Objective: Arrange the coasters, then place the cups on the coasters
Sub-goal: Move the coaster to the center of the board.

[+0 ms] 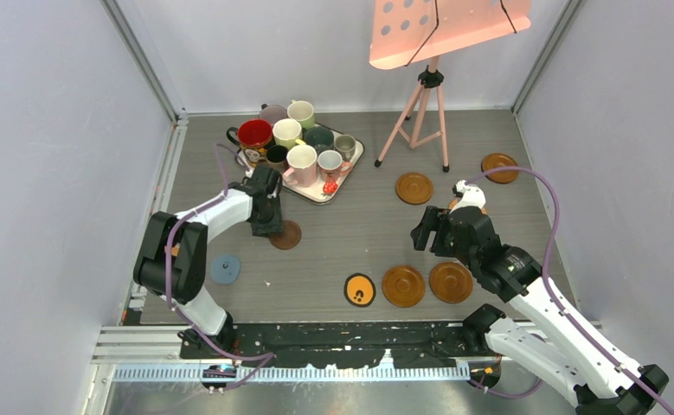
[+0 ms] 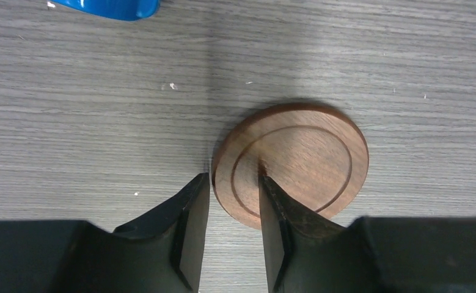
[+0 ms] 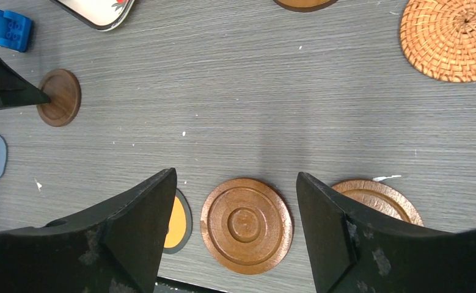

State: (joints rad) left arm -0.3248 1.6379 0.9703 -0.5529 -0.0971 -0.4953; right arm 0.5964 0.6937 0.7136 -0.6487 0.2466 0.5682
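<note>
- The step looks like arranging coasters. The left gripper (image 2: 234, 235) has its fingers (image 2: 189, 226) on either side of the rim of the dark wood coaster (image 2: 296, 162), middle left in the top view. It has not pinched the coaster yet.
- Next it likely needs a firm pinch, then a lift toward the row of coasters (image 1: 403, 285) at the bottom.
- The right gripper (image 3: 235, 229) hangs wide apart and empty over a glossy brown coaster (image 3: 246, 201).
- The cups (image 1: 302, 160) sit on the tray (image 1: 356, 156) at upper left. A blue toy block (image 3: 3, 27) lies near the wood coaster and might get bumped.

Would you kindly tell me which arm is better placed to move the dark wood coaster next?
Left. The left gripper straddles the rim of the wood coaster, a finger each side. The right gripper hangs open over a glossy coaster, well away.
</note>
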